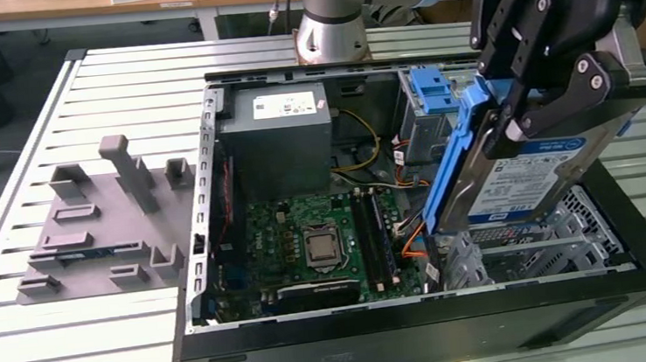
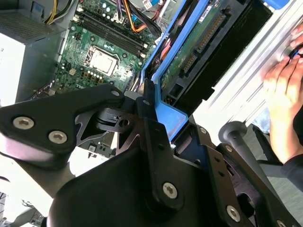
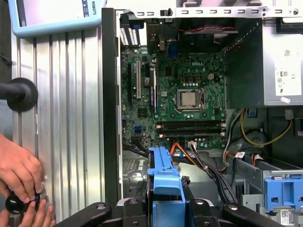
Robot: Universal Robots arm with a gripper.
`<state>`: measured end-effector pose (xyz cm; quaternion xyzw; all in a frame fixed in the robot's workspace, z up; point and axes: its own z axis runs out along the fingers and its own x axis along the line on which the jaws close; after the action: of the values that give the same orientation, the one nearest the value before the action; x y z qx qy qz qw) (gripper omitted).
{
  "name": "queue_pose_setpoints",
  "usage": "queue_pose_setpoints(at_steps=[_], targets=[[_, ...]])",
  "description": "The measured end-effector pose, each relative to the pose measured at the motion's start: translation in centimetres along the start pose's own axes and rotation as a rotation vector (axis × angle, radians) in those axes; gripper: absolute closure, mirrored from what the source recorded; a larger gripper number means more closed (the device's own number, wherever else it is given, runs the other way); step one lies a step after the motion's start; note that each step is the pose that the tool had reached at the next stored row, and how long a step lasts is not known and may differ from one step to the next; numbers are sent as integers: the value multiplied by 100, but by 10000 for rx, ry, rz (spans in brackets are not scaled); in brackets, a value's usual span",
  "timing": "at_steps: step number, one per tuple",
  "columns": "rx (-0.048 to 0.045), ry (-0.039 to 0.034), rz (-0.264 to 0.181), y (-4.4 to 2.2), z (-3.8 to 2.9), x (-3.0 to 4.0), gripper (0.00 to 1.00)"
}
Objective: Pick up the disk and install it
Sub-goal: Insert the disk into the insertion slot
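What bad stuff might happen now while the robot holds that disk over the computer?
1. The gripper holds the disk tilted. If it slips, it may drop onto the motherboard.
2. Orange cables lie beside the metal drive cage, so the disk might snag or squash them.
3. A person's hand is at the table beside the case, so the arm could bump it.

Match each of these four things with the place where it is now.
1. silver-grey hard disk with blue plastic rails
2. green motherboard
3. grey boxy power supply
4. grey plastic fixture

A. on the slatted metal table
B. clamped in the black tool
C. flat on the floor of the black case
D. in the case corner nearest the arm's base

Pairs: 1-B, 2-C, 3-D, 4-A.
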<state>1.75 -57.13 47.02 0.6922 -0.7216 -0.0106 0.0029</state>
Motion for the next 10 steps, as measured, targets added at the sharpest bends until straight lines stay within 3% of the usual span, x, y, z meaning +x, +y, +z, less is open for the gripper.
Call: queue_pose_setpoints(at_steps=[10], targets=[[-1,3,-1,-39,37,23,64]])
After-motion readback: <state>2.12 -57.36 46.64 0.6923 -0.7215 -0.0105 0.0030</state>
